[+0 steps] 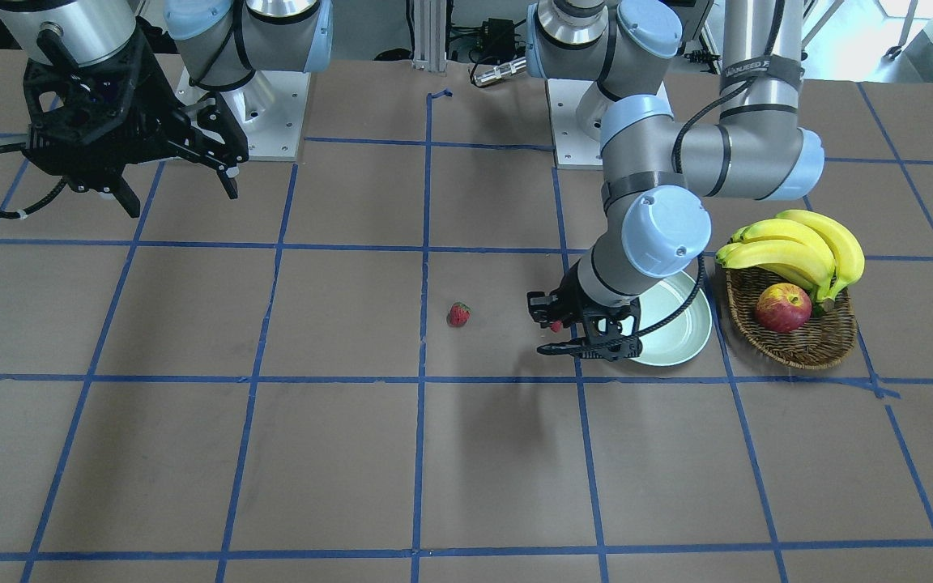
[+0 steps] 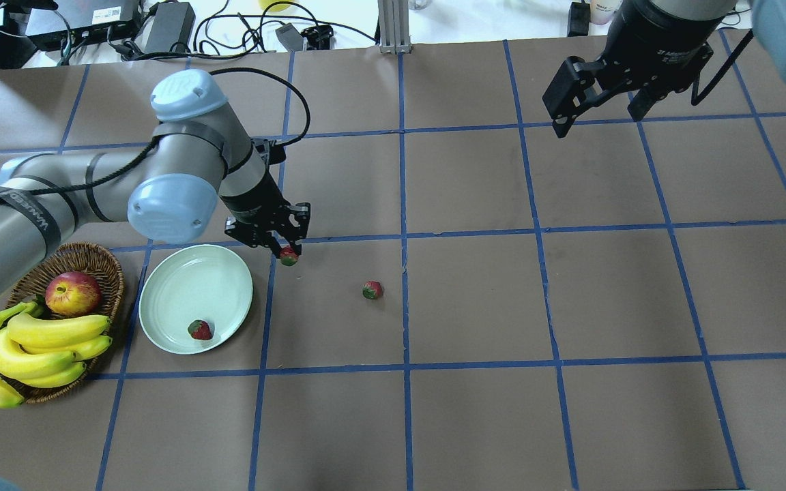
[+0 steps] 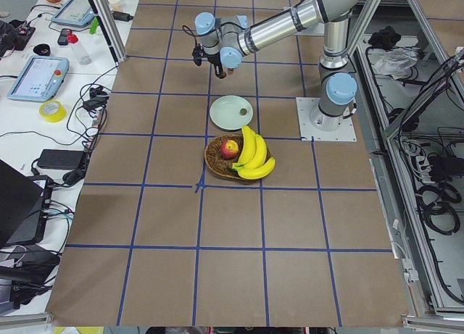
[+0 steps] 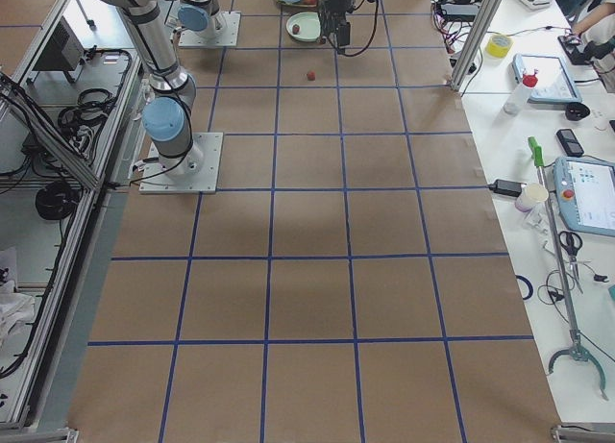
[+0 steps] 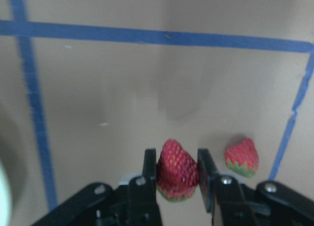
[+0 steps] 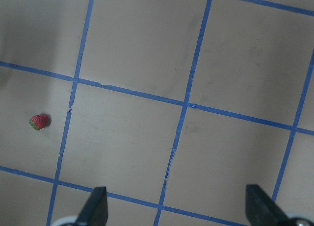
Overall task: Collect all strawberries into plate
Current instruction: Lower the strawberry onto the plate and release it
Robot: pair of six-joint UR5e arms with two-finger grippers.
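Note:
My left gripper (image 2: 288, 254) is shut on a strawberry (image 5: 176, 169), red with a green cap, held between the fingertips just off the right rim of the pale mint-green plate (image 2: 188, 286) in the overhead view. A second strawberry (image 2: 200, 330) lies inside the plate near its front rim. A third strawberry (image 2: 372, 290) lies loose on the table to the right; it also shows in the left wrist view (image 5: 242, 156) and the right wrist view (image 6: 39, 121). My right gripper (image 2: 598, 117) is open and empty, high over the far right of the table.
A brown wicker basket (image 2: 103, 262) stands left of the plate and holds a red-yellow apple (image 2: 72, 292) and a bunch of bananas (image 2: 31, 344). The brown table (image 2: 475, 409) carries a grid of blue tape. Cables and power boxes lie beyond its far edge.

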